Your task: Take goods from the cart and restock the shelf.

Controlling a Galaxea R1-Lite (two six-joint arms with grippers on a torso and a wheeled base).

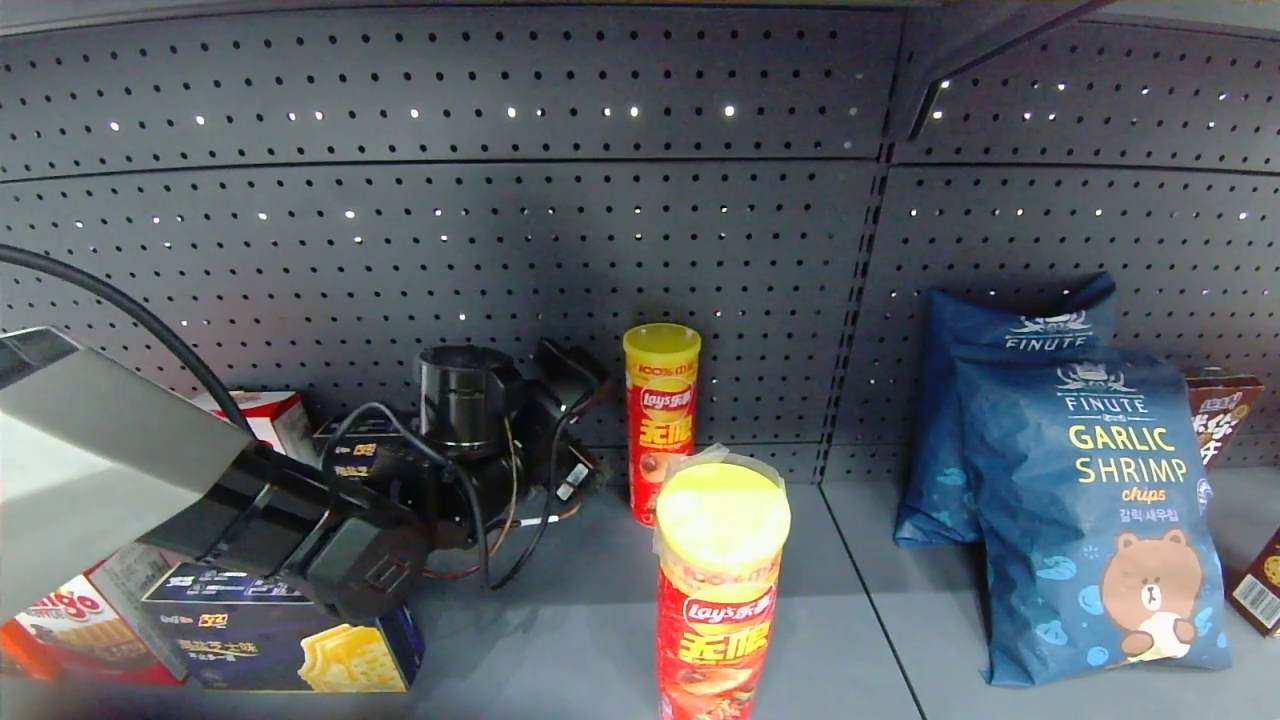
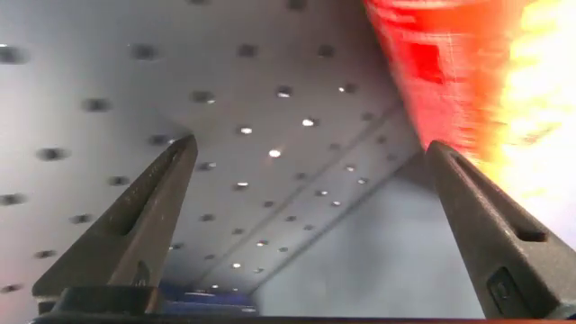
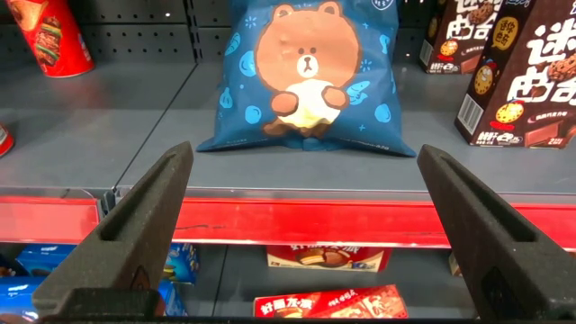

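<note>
Well, at the far left a navy cracker box [image 1: 290, 630] lies on the shelf [image 1: 560, 640]. My left pincer [image 2: 310, 144] hangs low over the boards behind it, spread wide and holding nothing, one finger just beside the rear crisp can [image 1: 661, 420]. That can stands upright against the pegboard. The front crisp can [image 1: 720, 590] stands nearer the edge. Farther right lean two garlic shrimp chips bags [image 1: 1095, 520], then the brown cookie boxes [image 3: 540, 76]. My right pincer [image 3: 303, 151] is also spread and empty, out in front of the shelf. I judge the rear can is set down. Next I should draw the left arm straight back without brushing either can, then fetch more stock.
</note>
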